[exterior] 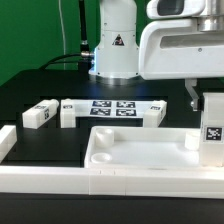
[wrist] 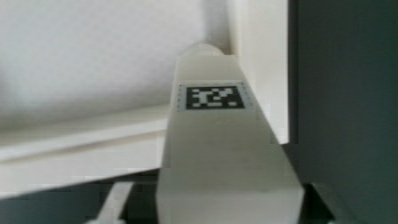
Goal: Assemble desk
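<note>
**At the tabletop's right end: a leg in the pincer**

On the exterior view's left, I see a loose white square plastic leg block (exterior: 38, 115) and a second leg block (exterior: 68, 113) lying on the black table (exterior: 30, 88). The marker board (exterior: 113, 108) lies beside them. Nearer me sits the white rectangular plastic tray-like tabletop (exterior: 140, 152), rim up. At its right end the gripper (wrist: 215, 198) is clamped on an upright tagged white leg (exterior: 213, 128). I cannot tell whether this leg touches the tabletop.

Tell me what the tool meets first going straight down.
The tool holds a leg, which would touch first, probably the tabletop's end on the exterior view's right; depth unclear.
</note>
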You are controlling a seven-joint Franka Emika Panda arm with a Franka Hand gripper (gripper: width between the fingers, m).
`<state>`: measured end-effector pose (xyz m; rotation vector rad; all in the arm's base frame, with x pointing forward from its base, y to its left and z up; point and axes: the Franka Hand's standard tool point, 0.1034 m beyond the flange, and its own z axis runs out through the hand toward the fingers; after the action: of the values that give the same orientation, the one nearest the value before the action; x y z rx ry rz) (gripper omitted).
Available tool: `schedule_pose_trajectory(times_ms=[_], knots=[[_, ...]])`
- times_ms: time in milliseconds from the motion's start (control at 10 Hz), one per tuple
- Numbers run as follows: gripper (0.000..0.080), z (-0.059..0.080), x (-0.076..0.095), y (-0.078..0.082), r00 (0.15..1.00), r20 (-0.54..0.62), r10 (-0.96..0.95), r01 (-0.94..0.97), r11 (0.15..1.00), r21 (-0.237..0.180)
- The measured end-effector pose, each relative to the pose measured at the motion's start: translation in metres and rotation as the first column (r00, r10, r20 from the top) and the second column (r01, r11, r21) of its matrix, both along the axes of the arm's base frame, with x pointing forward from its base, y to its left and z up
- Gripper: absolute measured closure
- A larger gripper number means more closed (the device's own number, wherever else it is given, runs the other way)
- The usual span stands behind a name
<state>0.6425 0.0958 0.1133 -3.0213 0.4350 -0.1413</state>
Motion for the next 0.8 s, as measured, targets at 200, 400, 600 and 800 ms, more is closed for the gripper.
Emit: schedule_pose_trajectory(times_ms=[200,400,600,800], knots=[[0.0509,-0.0002,-0.0001,-0.0008,0.981,-0.015,-0.191,0.192,0.981,0.022],[0.0509,-0.0003,-0.0011,-0.001,0.924,-0.04,-0.381,0.382,0.923,0.038],[0.0509,-0.0004,-0.0031,-0.0003,0.841,-0.073,-0.537,0.54,0.84,0.047],[0.0509,-0.0004,-0.0052,0.0003,0.741,-0.113,-0.662,0.67,0.74,0.054]])
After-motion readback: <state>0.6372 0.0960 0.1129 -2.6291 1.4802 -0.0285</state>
